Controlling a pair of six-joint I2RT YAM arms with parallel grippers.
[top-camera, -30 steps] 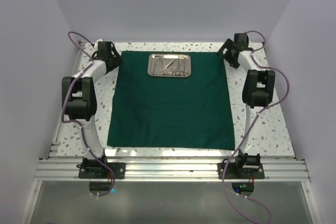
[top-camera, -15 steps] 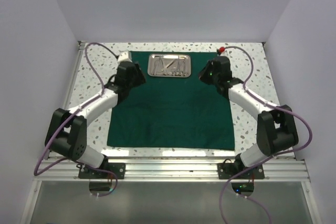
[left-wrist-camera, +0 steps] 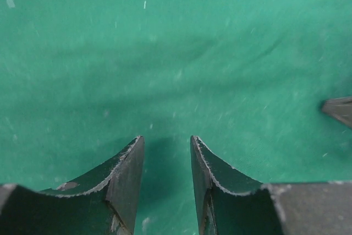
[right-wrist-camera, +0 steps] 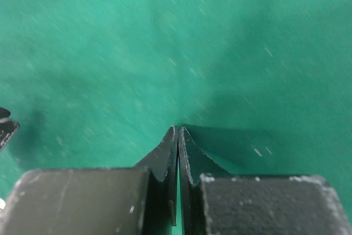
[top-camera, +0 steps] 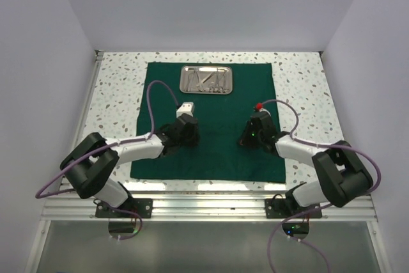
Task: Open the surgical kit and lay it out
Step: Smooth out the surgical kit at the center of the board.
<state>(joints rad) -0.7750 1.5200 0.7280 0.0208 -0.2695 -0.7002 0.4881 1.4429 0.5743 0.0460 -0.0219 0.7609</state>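
The surgical kit lies opened out. Its dark green cloth (top-camera: 211, 110) is spread flat on the table. The steel tray (top-camera: 206, 79) sits at the cloth's far middle with silver instruments (top-camera: 214, 82) in it. My left gripper (top-camera: 189, 133) is low over the near-left part of the cloth. Its jaws stand apart with only cloth (left-wrist-camera: 165, 53) showing between the fingers (left-wrist-camera: 127, 160). My right gripper (top-camera: 250, 134) is low over the near-right part, and in the right wrist view the right gripper (right-wrist-camera: 177, 129) is shut with its tips down at the cloth (right-wrist-camera: 165, 42). No fold shows between them.
White speckled tabletop (top-camera: 118, 91) borders the cloth on the left, right and far sides. Plain walls close in the table on three sides. An aluminium rail (top-camera: 211, 208) carries both arm bases at the near edge. Purple cables loop from each arm.
Both arms swung from the cloth's far corners down toward its near middle. The right gripper closed fully, and the left jaws narrowed.
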